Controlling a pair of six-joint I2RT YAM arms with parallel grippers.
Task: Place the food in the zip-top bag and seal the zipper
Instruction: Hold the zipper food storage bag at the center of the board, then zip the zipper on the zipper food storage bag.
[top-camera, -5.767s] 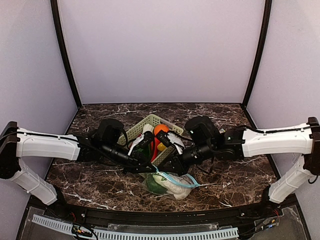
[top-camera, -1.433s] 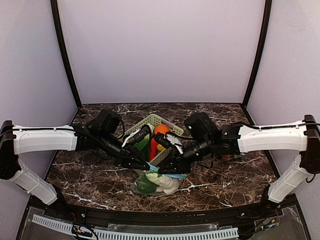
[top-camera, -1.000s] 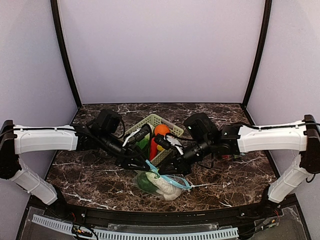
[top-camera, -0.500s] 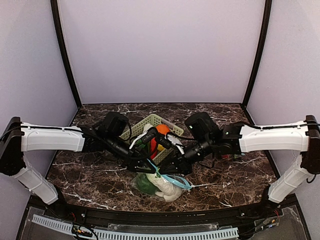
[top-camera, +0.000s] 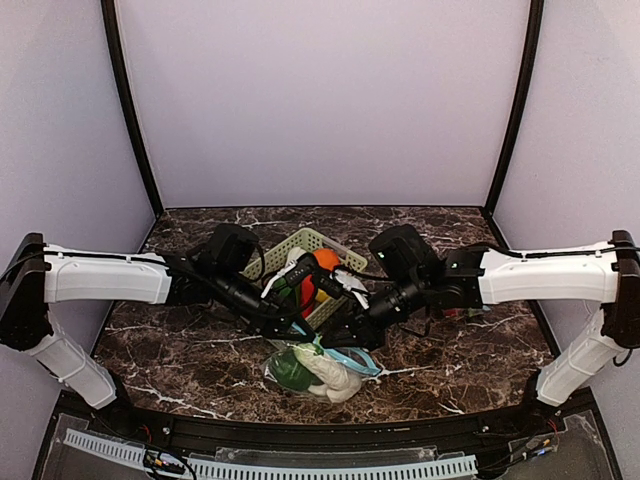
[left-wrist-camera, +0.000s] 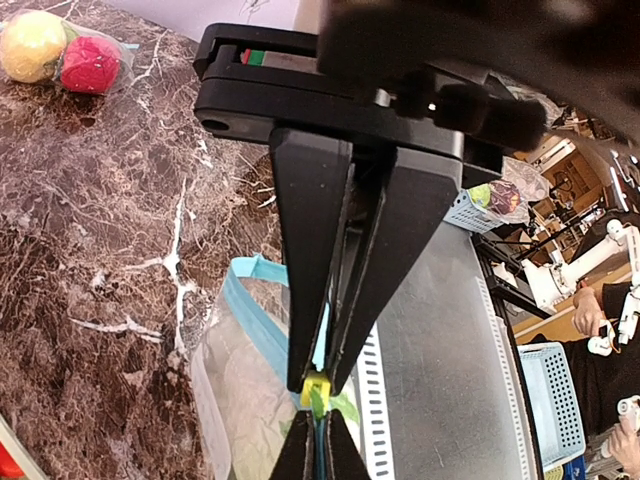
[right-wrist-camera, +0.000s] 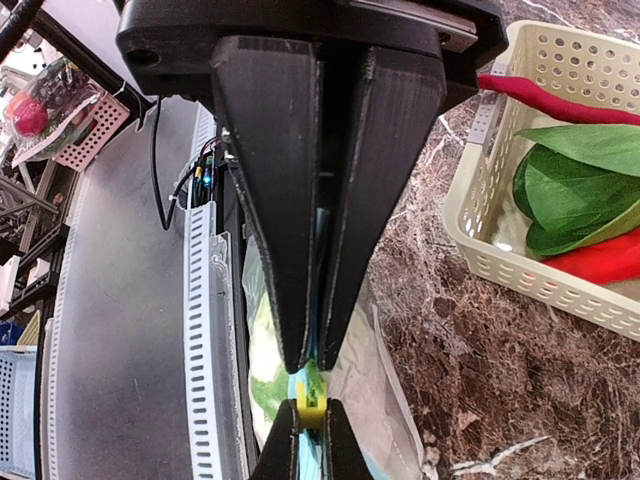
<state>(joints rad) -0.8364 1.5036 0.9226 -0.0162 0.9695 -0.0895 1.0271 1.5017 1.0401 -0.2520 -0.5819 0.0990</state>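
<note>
The zip-top bag (top-camera: 318, 370) lies near the front edge with leafy greens (top-camera: 290, 370) and a white radish (top-camera: 332, 373) inside. Its blue zipper strip (left-wrist-camera: 262, 330) is lifted between both grippers, which meet tip to tip. My right gripper is shut on the yellow slider (left-wrist-camera: 316, 393). My left gripper is shut on the strip right beside that slider (right-wrist-camera: 312, 406). From above, the left gripper (top-camera: 303, 328) and the right gripper (top-camera: 328, 340) hang just over the bag. More food sits in the basket: an orange (top-camera: 322, 260), a red chilli (right-wrist-camera: 560, 95) and greens (right-wrist-camera: 580, 180).
The pale lattice basket (top-camera: 300, 244) stands right behind both grippers, its wall (right-wrist-camera: 500, 250) close to the right fingers. A peach (left-wrist-camera: 33, 44) and a red fruit (left-wrist-camera: 92, 66) lie side by side on the marble. The table's front rail (top-camera: 300, 462) runs just below the bag.
My left arm has shifted right toward the right gripper and its jaws have shut on the strip beside the slider. The bag has bunched up slightly. My right gripper stays shut in place.
</note>
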